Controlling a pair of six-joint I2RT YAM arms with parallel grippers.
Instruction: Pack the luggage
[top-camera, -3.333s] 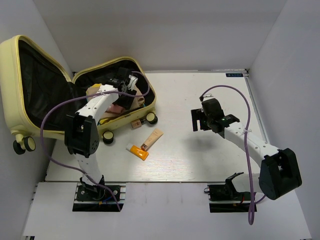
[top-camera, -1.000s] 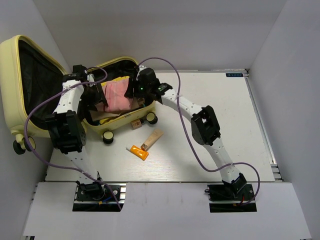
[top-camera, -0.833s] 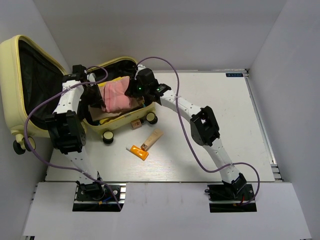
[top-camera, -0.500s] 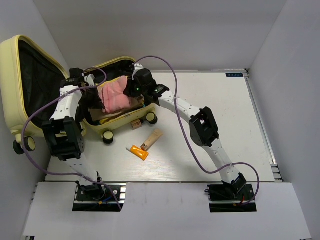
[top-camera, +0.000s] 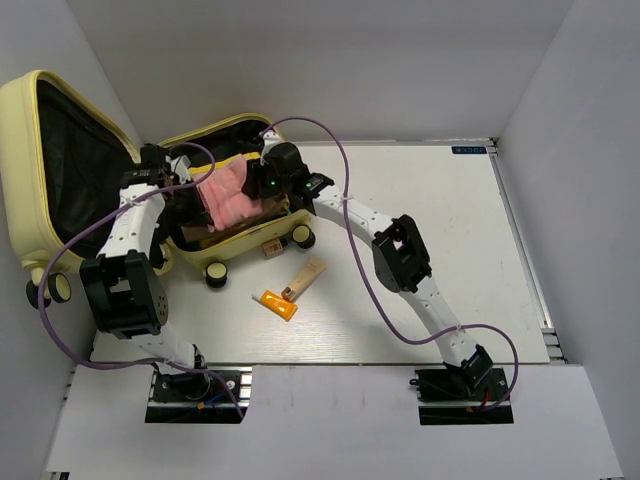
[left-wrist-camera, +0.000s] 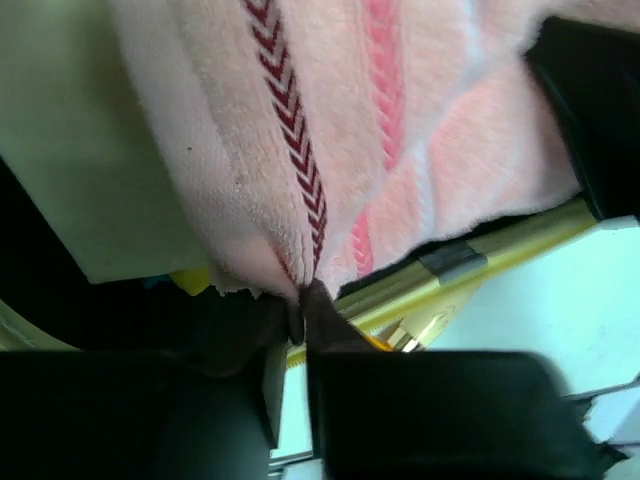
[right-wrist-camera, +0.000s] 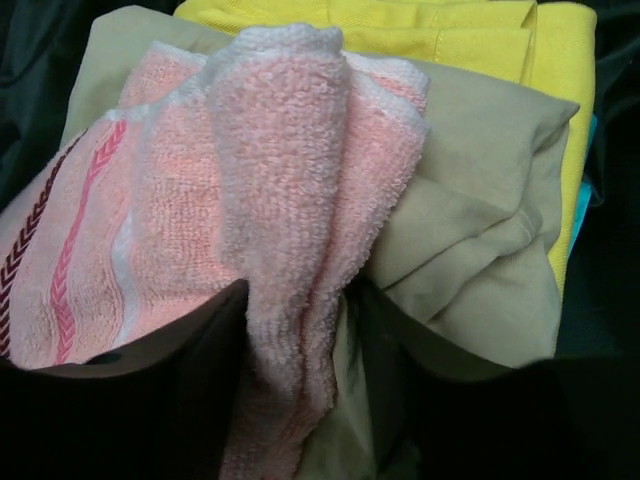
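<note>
The pale yellow luggage (top-camera: 40, 110) lies open at the far left, its lid leaning back and its base (top-camera: 292, 210) holding folded clothes. A pink towel (top-camera: 236, 190) with red stripes is stretched over the base between both grippers. My left gripper (top-camera: 196, 196) is shut on the towel's left edge; in the left wrist view its fingertips (left-wrist-camera: 318, 305) pinch the towel (left-wrist-camera: 330, 120). My right gripper (top-camera: 264, 186) is half open around a fold of the towel (right-wrist-camera: 290, 200) at its right end. Beige (right-wrist-camera: 470, 260) and yellow (right-wrist-camera: 420, 25) garments lie under it.
An orange tube (top-camera: 275, 302), a beige tube (top-camera: 305, 277) and a small brown item (top-camera: 271, 247) lie on the white table in front of the luggage. The luggage's wheels (top-camera: 215, 273) face the table. The right arm reaches across the table's middle.
The right arm has swung from the table's right side to the luggage and reached the towel. In the last second both grippers and the towel shifted slightly left over the base.
</note>
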